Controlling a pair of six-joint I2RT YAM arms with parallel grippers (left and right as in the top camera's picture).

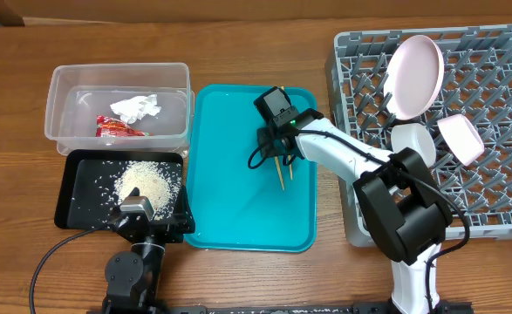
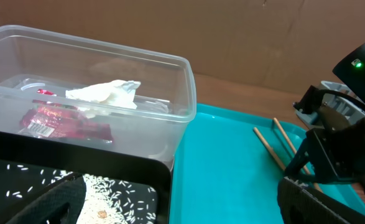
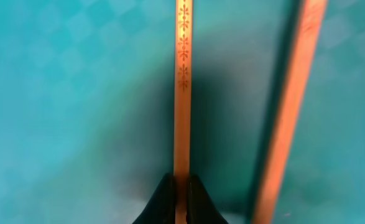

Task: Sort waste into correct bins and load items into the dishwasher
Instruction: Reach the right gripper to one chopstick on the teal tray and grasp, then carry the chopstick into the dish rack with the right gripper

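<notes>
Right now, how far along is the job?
Done: wrapper and tissue in the clear tub, rice in the black tray, plate and bowl in the rack. In hand: right pincer shut on one chopstick over the teal tray. Left: it and the second chopstick need racking.
</notes>
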